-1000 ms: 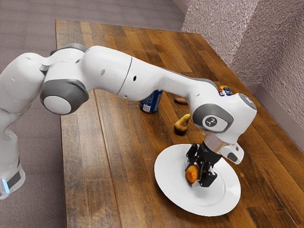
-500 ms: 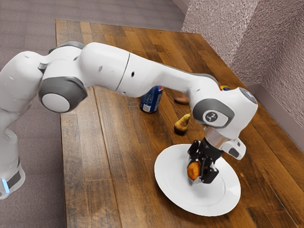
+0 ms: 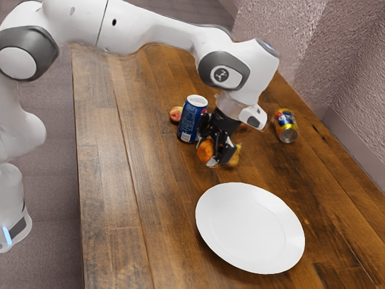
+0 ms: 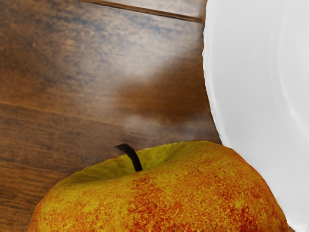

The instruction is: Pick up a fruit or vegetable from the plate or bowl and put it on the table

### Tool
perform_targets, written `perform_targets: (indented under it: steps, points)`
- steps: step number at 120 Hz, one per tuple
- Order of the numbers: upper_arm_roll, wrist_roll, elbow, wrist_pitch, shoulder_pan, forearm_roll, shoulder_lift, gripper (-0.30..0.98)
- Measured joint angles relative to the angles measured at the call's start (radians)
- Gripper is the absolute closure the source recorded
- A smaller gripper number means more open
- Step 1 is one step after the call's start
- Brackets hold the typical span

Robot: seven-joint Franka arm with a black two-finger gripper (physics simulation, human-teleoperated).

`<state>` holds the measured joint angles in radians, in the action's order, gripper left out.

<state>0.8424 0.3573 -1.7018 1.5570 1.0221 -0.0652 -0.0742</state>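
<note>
Exterior view is showing me the fingers standing parted by the fruit's width and gripping the apple from both sides; the wrist view is showing its stem and reddish-yellow skin close under the hand. I'm holding it clear of the plate, over the surface, so I'm judging the pick as done and the carry as the step in hand, with lowering and release remaining. The blue can is standing near the hand and the pear is lying just beside or behind the apple in the exterior view; I cannot tell whether anything is touching. For the next move, I'm wanting a bare patch away from both, then a gentle descent until the wood is bearing the fruit before opening, since a round apple dropped early could be rolling off.
</note>
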Motion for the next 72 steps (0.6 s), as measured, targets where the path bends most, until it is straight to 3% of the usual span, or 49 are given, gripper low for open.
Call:
perform_targets:
  steps: [11, 25, 58, 72]
  points:
    - [0.002, 0.048, -0.129, 0.016, -0.002, 0.113, 0.166, 0.26]
    - [0.002, 0.105, -0.192, 0.034, -0.006, 0.189, 0.210, 0.26]
    - [0.008, 0.203, -0.216, 0.062, -0.003, 0.233, 0.215, 0.25]
    - [0.012, 0.238, -0.216, 0.064, -0.004, 0.235, 0.211, 0.12]
